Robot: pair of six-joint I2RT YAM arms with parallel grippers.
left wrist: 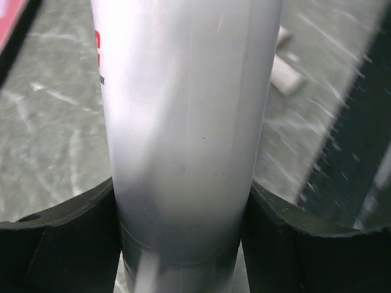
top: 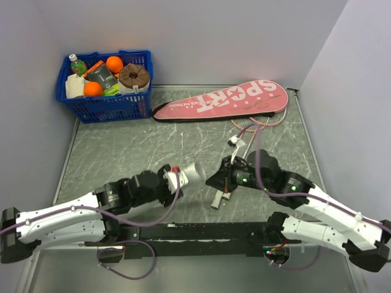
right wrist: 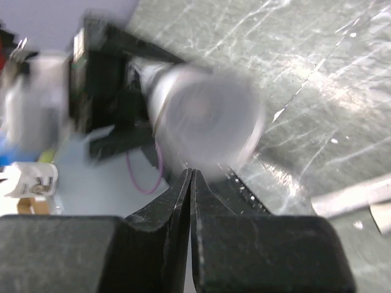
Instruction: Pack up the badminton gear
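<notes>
the long white tube (top: pixel 194 173) is held steeply tilted over the tabletop's (top: pixel 122 152) near middle, clamped by the left gripper (top: pixel 176 180), probably presented for loading. the right gripper (right wrist: pixel 191 183), pinched together on nothing visible, faces its end. the pink case (top: pixel 220 101) lies along the far edge.

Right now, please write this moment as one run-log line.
left gripper: grips white tube | right gripper: shut, facing tube's end | pink case: far side of table
</notes>
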